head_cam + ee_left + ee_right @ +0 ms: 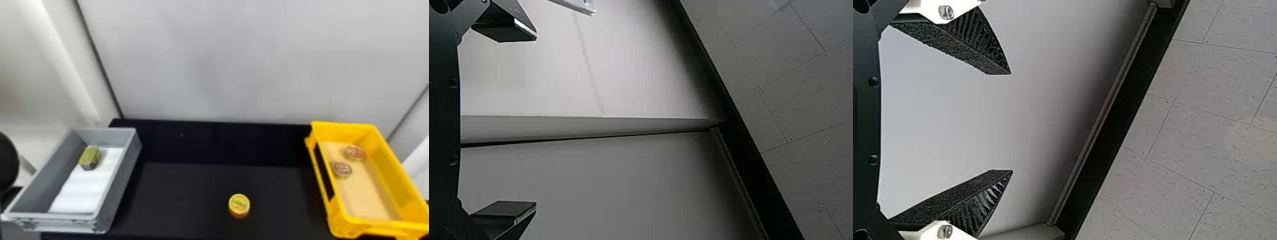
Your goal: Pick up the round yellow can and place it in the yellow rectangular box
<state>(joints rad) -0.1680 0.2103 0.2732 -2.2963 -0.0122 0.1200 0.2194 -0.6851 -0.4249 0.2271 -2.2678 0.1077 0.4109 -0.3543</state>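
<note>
Support is given to the round yellow can [239, 204] by the flat black table [178, 194], between two boxes. Two round reddish objects [355, 153] are contained in the yellow rectangular box [395, 182] at right; a greenish angular block [90, 156] is contained in the grey rectangular box [123, 188] at left. Fingers are spread wide on both the left gripper [536, 120] and the right gripper [1011, 122].

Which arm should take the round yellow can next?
Probably the right: the round yellow can sits slightly right of the head view's centre, the yellow rectangular box stands farther right, and the right claw is open and empty. The left claw is also open, but likely faces a longer reach.
</note>
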